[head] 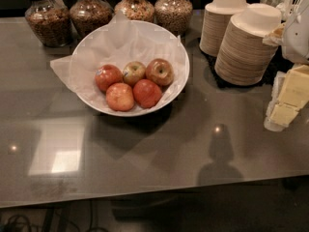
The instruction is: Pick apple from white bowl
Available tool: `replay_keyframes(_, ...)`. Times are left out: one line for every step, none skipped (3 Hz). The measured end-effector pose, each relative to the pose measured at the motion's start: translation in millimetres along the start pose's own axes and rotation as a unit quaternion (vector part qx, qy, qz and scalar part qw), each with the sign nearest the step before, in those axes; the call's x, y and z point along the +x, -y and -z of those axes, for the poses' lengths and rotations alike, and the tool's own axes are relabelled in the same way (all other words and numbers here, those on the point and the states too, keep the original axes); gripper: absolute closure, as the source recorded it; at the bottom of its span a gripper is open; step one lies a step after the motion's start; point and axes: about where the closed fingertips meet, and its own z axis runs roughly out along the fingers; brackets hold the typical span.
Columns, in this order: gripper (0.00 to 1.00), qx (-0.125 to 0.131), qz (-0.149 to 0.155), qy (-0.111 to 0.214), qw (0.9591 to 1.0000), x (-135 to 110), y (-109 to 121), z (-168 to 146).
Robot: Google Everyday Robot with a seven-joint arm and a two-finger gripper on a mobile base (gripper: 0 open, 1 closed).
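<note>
The white bowl (91, 47), wide, shallow and lined with crinkled white paper, stands on the grey counter at the upper middle. It holds several apples. The dull-red apple (160, 71) with a yellowish-tan patch around its stem dimple lies at the right of the group, stem up. A paler yellow-green apple (133, 72) touches it on the left. Three orange-red apples (147, 93) lie in front and to the left. My gripper (287, 103), white with beige parts, is at the right edge of the view, well to the right of the bowl and holding nothing.
Two stacks of small beige paper bowls (246, 47) stand at the back right, between the white bowl and my arm. Several glass jars of grains (89, 13) line the back edge. The counter's front edge (145, 197) runs along the bottom.
</note>
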Motion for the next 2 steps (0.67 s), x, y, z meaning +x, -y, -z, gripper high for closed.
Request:
replay_keyframes(0.0, 0.005, -0.001, 0.004, 1.0, -0.7, 0.7, 1.8)
replay_keyframes(0.0, 0.009, -0.006, 0.056, 0.9984, -17.3, 11.9, -12.4)
